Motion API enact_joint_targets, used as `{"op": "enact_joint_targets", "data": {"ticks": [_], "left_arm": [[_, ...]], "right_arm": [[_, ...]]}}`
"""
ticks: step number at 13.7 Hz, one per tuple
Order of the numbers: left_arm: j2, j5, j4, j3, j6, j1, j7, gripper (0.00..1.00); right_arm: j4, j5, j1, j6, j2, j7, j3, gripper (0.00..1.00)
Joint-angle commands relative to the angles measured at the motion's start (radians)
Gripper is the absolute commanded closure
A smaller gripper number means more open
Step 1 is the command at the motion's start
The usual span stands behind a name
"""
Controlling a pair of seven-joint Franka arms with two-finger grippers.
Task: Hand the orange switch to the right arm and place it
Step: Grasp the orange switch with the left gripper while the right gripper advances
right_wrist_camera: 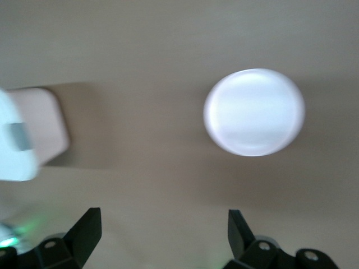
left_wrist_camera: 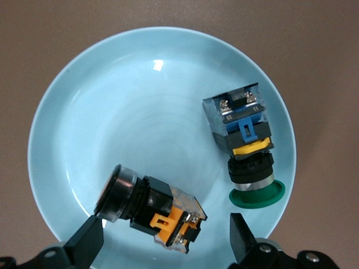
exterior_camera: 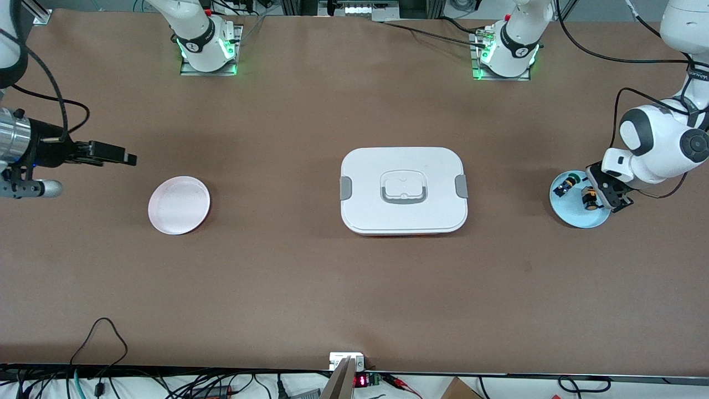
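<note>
The orange switch lies on its side on a light blue plate at the left arm's end of the table. It has a black body with an orange block and a dark round cap. My left gripper hangs low over the plate, open, one finger on each side of the switch, not touching it. In the front view the left gripper is just beside the orange switch. My right gripper hovers open and empty near a pink plate. In the right wrist view nothing lies between the right gripper's open fingers.
A second switch with a green cap lies on the same blue plate, farther from the front camera than the orange one. A white lidded box stands mid-table. The pink plate holds nothing.
</note>
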Motion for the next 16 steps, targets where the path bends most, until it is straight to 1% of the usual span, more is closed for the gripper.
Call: {"op": "enact_joint_targets", "data": {"ticks": [1, 2, 4, 7, 9, 11, 12, 13, 16], "left_arm": [[0.001, 0.011, 0.017, -0.012, -0.001, 0.011, 0.064, 0.01], [0.001, 0.011, 0.027, -0.012, -0.002, 0.010, 0.077, 0.01], [0.006, 0.011, 0.049, -0.018, -0.005, 0.008, 0.190, 0.01], [0.007, 0.010, 0.046, -0.024, -0.008, 0.016, 0.311, 0.01], [0.011, 0.008, 0.038, -0.038, -0.007, 0.042, 0.371, 0.01], [0.017, 0.008, 0.038, -0.076, -0.007, 0.080, 0.425, 0.01], [0.017, 0.007, 0.038, -0.095, -0.007, 0.095, 0.439, 0.01], [0.017, 0.007, 0.038, -0.104, -0.007, 0.097, 0.442, 0.01], [0.020, 0.008, 0.038, -0.110, -0.005, 0.097, 0.442, 0.01]], "right_arm": [[-0.058, 0.142, -0.015, 0.029, -0.007, -0.012, 0.004, 0.00], [-0.078, 0.214, -0.015, 0.032, -0.006, -0.041, 0.004, 0.00], [-0.127, 0.374, -0.014, 0.046, -0.004, -0.128, 0.004, 0.00], [-0.147, 0.510, -0.003, 0.064, -0.002, -0.133, 0.005, 0.00], [-0.175, 0.679, 0.009, 0.064, 0.010, -0.181, 0.008, 0.00], [-0.222, 0.880, 0.029, 0.066, 0.025, -0.192, 0.008, 0.00], [-0.244, 0.963, 0.034, 0.071, 0.034, -0.192, 0.008, 0.00], [-0.255, 1.006, 0.045, 0.077, 0.040, -0.193, 0.008, 0.00], [-0.258, 1.013, 0.058, 0.087, 0.045, -0.193, 0.008, 0.00]]}}
